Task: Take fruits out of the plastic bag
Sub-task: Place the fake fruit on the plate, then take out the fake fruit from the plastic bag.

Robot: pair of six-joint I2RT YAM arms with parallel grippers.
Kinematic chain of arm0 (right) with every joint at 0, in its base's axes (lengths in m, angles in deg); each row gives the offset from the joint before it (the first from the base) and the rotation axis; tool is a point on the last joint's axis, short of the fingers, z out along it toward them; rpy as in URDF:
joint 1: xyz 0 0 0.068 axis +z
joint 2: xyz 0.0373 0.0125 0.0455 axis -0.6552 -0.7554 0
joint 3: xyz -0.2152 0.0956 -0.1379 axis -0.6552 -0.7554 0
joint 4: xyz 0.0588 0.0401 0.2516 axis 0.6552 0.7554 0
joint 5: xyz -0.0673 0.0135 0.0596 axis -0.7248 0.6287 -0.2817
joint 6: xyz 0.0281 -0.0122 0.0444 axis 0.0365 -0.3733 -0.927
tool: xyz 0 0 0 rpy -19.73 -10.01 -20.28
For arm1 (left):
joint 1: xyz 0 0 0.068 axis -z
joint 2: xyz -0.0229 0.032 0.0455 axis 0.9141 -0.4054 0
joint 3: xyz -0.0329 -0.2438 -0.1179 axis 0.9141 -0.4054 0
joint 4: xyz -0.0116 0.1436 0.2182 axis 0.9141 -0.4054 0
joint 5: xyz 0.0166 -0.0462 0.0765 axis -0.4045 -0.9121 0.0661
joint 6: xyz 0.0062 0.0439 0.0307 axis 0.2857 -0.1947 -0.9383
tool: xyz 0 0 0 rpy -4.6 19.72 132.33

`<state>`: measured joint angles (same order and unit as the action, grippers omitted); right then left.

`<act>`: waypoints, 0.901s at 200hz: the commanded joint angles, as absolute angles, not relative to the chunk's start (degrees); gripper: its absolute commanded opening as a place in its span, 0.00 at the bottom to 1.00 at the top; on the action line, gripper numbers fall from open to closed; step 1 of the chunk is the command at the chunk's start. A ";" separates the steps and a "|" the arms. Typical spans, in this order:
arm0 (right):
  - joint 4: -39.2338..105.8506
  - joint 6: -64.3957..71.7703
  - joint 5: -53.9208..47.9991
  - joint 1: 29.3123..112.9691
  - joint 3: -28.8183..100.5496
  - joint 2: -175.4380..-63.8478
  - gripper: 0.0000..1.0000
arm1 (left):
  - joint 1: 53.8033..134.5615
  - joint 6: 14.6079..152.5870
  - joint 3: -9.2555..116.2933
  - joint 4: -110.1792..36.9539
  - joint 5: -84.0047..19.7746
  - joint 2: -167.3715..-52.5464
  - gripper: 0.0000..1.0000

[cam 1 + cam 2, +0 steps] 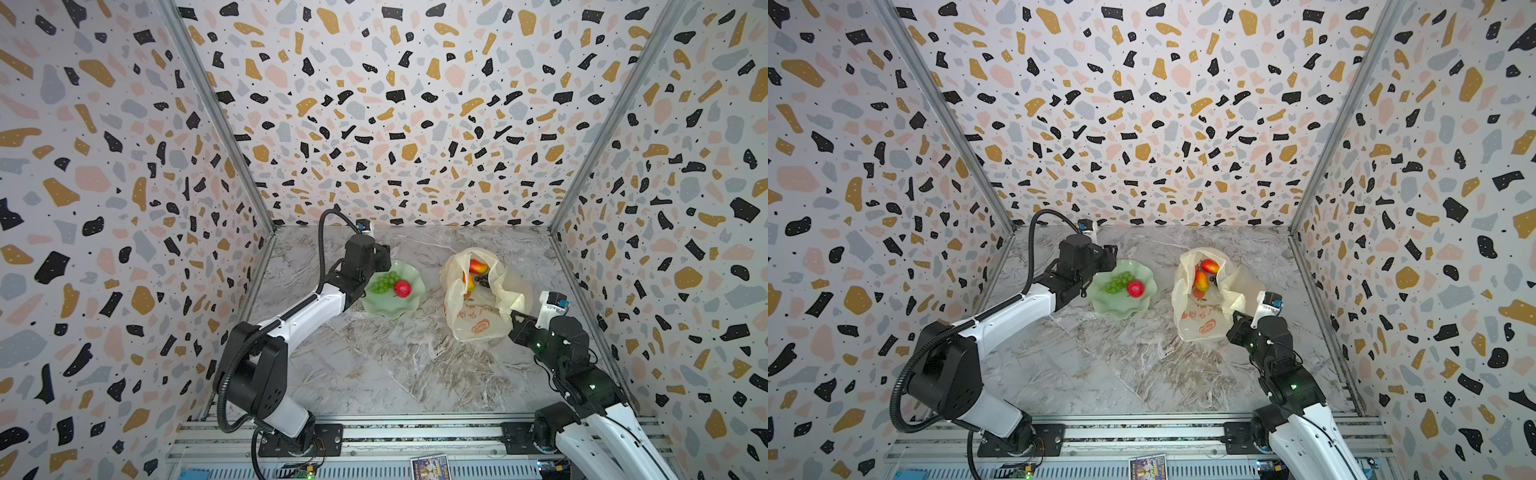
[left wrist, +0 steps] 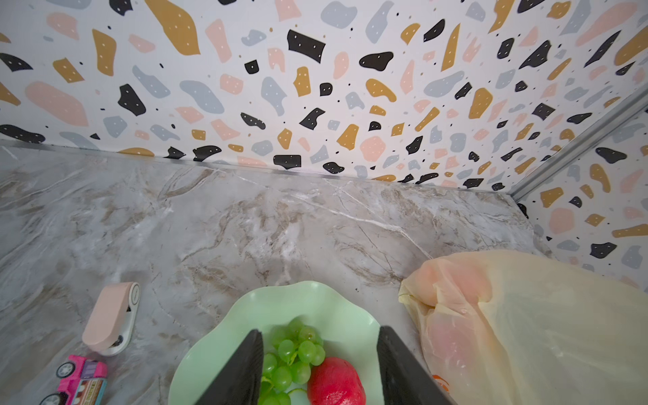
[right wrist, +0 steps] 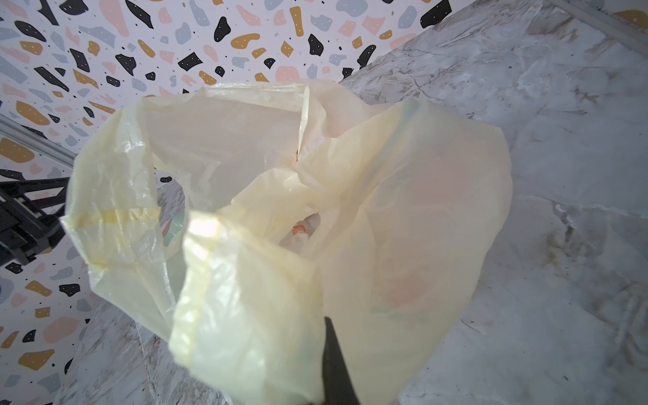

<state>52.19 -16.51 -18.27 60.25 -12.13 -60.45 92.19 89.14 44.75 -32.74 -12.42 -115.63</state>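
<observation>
Hovering above plate [image 1: 409,309]: left gripper [image 2: 321,329] half-open, empty; green grapes [image 1: 385,281], apple [image 1: 402,288] already delivered; right gripper [image 1: 514,315] clamps plastic bag [image 1: 473,320] rim, bag at plate's 3 o'clock. Next, probably: left reaches inside for peaches [image 1: 478,266].

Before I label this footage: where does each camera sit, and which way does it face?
Top views: high behind the robot, looking down at the marble table; left arm, right arm show.
Left wrist: looks past the open left gripper onto green grapes and red apple.
Right wrist: faces the plastic bag; one finger shows.
Shared: all show the bag.
</observation>
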 commanded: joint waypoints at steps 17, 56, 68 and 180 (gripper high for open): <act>53.77 -15.67 -18.97 60.54 -9.07 -59.76 0.00 | 94.87 87.02 46.95 -31.32 -14.34 -112.05 0.53; 53.80 -13.52 -18.00 60.54 -8.72 -59.43 0.00 | 105.34 77.62 53.12 -33.06 -15.31 -110.38 0.52; 54.83 -12.83 -17.66 60.54 -8.26 -59.93 0.00 | 109.25 75.29 54.94 -32.98 -14.89 -110.47 0.51; 52.39 -10.39 -20.98 60.61 -9.36 -57.20 0.00 | 126.30 81.93 60.01 -21.15 -21.52 -126.29 0.47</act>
<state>54.14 -12.27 -18.66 60.31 -9.45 -58.40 124.34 79.66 57.34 -26.31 -19.15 -122.75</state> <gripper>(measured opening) 0.041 0.472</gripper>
